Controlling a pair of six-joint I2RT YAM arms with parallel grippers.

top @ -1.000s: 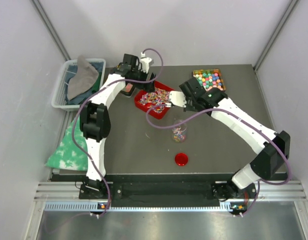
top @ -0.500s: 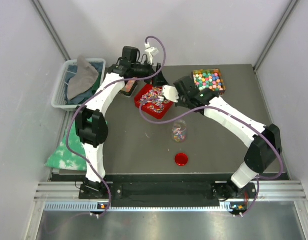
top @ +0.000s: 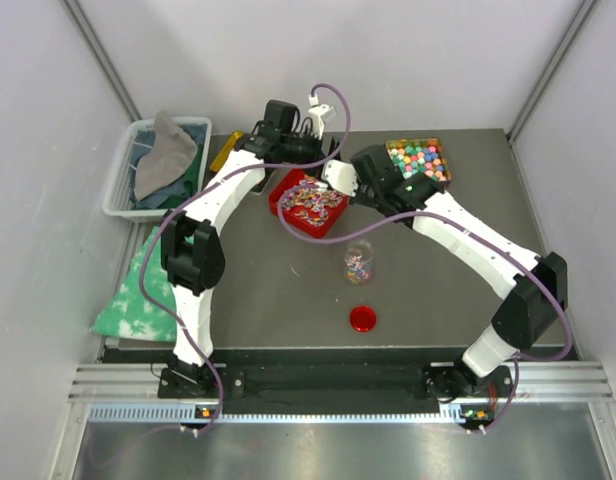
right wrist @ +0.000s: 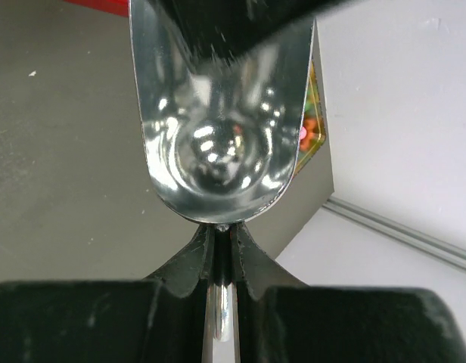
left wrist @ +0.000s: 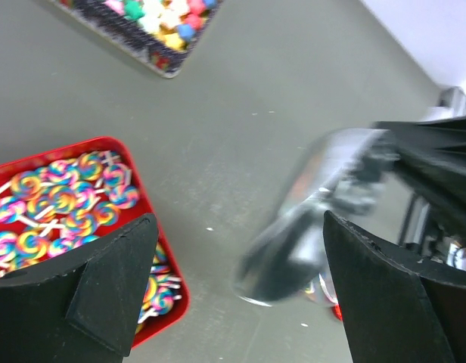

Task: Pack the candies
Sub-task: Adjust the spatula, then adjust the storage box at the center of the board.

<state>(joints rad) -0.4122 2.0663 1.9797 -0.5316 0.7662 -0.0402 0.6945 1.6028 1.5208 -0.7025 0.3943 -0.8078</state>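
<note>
Small rainbow-swirl lollipops fill a red tray (top: 306,222), also in the left wrist view (left wrist: 112,147). Star-shaped pastel candies fill a tray (top: 419,160) at the back right. A tray of orange-yellow bits (top: 226,151) shows partly behind the left arm. A clear jar (top: 358,262) holds a few candies. My right gripper (top: 346,180) is shut on the handle of a metal scoop (right wrist: 218,128), whose bowl is empty, above the table to the right of the red tray. My left gripper (left wrist: 239,221) is open and empty, held above the table just behind the red tray, with the blurred scoop (left wrist: 316,212) below it.
A red round lid (top: 363,318) lies in front of the jar. A white basket (top: 123,175) with a grey cloth stands at the back left. A green cloth (top: 133,295) lies off the table's left edge. Grey walls close the back and sides.
My left gripper has swung right along the red tray's back edge. My right gripper has moved the scoop back and left, beside the red tray.
</note>
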